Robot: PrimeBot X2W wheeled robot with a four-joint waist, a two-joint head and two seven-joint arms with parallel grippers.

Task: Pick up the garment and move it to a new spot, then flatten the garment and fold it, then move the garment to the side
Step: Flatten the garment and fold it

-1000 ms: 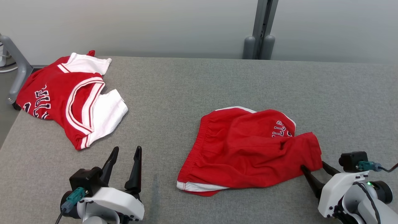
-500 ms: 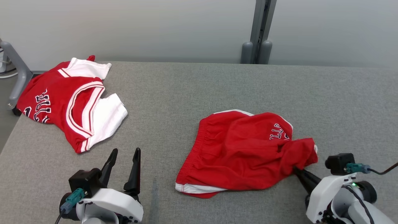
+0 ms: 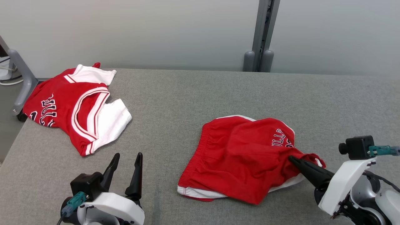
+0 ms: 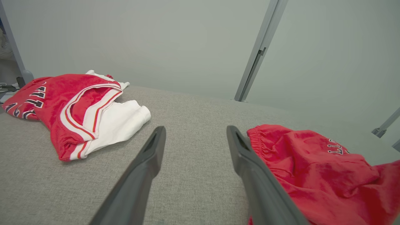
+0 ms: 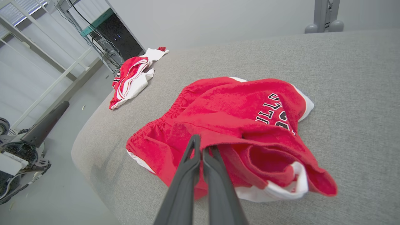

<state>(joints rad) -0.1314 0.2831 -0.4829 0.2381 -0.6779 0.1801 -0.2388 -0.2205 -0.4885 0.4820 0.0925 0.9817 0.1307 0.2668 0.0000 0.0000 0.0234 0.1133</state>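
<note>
Red shorts [image 3: 243, 156] with white trim and black lettering lie crumpled on the grey table [image 3: 193, 93], right of centre. My right gripper [image 3: 292, 160] is shut on the shorts' right leg hem and lifts it a little. In the right wrist view the closed fingers [image 5: 200, 150] pinch the red cloth of the shorts [image 5: 237, 115], whose hem hangs bunched to the right. My left gripper [image 3: 126, 157] stands open at the lower left, holding nothing. In the left wrist view the open gripper [image 4: 195, 132] points between the shorts [image 4: 312, 162] and the jersey.
A red and white jersey [image 3: 75, 106] lies crumpled at the table's far left corner; it appears as the jersey [image 4: 81, 106] in the left wrist view and small [image 5: 131, 75] in the right one. A grey post [image 3: 262, 34] rises behind the table. A metal frame leg [image 3: 22, 84] stands at the left.
My right gripper has shut on the shorts' right leg and drawn it up and leftward, bunching the cloth. The head camera has shifted slightly. The left gripper stays put.
</note>
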